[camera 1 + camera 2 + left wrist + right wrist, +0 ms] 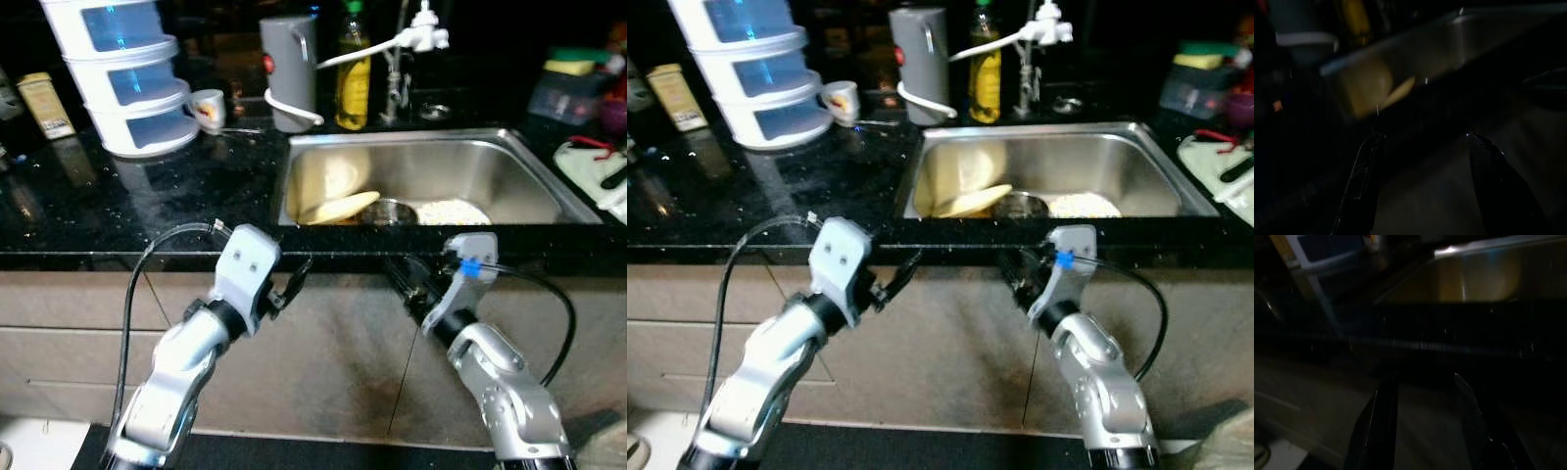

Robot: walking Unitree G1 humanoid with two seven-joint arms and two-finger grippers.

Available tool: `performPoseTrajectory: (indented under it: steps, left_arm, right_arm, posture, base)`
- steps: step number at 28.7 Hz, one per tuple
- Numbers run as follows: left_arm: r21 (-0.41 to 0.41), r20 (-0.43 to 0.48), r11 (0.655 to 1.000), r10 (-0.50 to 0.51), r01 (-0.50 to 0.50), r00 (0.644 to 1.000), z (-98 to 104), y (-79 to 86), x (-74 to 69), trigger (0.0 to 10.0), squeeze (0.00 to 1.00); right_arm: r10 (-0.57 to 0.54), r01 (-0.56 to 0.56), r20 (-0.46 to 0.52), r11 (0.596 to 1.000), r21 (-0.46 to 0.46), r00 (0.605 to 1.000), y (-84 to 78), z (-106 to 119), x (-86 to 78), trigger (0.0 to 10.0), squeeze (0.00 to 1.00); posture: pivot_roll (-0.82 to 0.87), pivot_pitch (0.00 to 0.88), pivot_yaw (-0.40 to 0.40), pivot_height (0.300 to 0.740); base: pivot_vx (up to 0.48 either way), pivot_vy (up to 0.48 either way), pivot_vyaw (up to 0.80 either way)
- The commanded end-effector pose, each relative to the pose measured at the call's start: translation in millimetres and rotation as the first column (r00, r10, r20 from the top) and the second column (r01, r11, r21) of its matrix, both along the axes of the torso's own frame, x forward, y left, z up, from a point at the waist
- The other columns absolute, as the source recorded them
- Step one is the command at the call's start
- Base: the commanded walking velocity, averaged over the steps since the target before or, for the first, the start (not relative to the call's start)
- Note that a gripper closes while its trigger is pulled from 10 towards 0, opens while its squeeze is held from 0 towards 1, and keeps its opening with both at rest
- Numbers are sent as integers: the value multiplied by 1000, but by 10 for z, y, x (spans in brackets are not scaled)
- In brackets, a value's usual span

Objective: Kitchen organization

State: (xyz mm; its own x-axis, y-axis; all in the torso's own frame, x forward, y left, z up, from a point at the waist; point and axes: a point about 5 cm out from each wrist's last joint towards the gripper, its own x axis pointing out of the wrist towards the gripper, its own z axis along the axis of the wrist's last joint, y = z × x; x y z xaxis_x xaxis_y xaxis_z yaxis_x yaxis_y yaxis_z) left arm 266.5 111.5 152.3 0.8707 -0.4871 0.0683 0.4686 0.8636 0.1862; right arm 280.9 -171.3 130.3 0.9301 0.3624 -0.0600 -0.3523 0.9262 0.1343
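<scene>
Standing at the sink (549,186), both arms low before the counter edge: left gripper (1420,186) and right gripper (1422,423) empty, fingers apart. Likely approach stage (dishes (338,208) lie in the basin); next, reach up and over the rim

Two silver arms with black-fingered grippers

Both arms are jointed silver metal with dark bands at the joints. The left gripper (294,279) sits on a pale grey wrist housing with two small dark screw holes; a black cable loops from it back along the arm. The right gripper (407,279) has a similar grey housing marked with a blue clip, and its own black cable curves outward. Each gripper's two long black fingers stand apart.
</scene>
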Motion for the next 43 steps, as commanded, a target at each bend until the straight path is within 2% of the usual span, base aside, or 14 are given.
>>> performPoseTrajectory:
  steps: [1, 5, 8, 12, 20, 24, 26, 43]
  left_arm:
    - [0, -26, 998, 58, -58, 998, -44, 85, -35, 10000, 0]
    - [-47, -121, 987, 148, -155, 982, -250, 112, -208, 10000, 0]
    - [-54, -117, 977, 199, -206, 973, -260, 161, -201, 10000, 0]
    - [-74, -141, 966, 234, -246, 962, -293, 209, -186, 10000, 0]
    - [-66, -129, 967, 238, -248, 963, -283, 178, -183, 10000, 0]
    - [-61, -122, 968, 233, -242, 965, -271, 163, -167, 10000, 0]
    - [-59, -119, 970, 228, -236, 966, -269, 153, -162, 10000, 0]
    - [-53, -114, 981, 178, -185, 977, -253, 103, -127, 10000, 0]
  right_arm:
    - [39, -39, 22, 999, -6, 999, 62, 10, -41, 10000, 0]
    - [106, -106, 9, 994, 0, 994, 175, -78, -148, 10000, 0]
    - [158, -158, -1, 987, -27, 987, 266, -143, -210, 10000, 0]
    - [174, -173, 8, 985, -18, 985, 259, -137, -207, 10000, 0]
    - [250, -251, 36, 968, 27, 968, 294, -119, -255, 10000, 0]
    - [370, -373, 52, 927, 46, 927, 385, -99, -312, 10000, 0]
    - [394, -396, 46, 917, 46, 918, 397, -109, -314, 10000, 0]
    - [406, -409, 53, 911, 58, 912, 393, -113, -302, 10000, 0]
  posture:
    - [-89, 0, 13, 740]
    - [-84, 0, 5, 740]
    - [-79, 0, 1, 740]
    - [-80, 0, 1, 740]
    - [-76, 0, 2, 740]
    - [-71, 0, 3, 740]
    - [-70, 0, 2, 740]
    - [-67, 0, 5, 740]
  base:
    - [0, 0, 744]
    - [0, 0, 744]
    - [0, 0, 744]
    - [0, 0, 744]
    - [0, 0, 744]
    - [0, 0, 742]
    - [0, 0, 738]
    - [0, 0, 741]
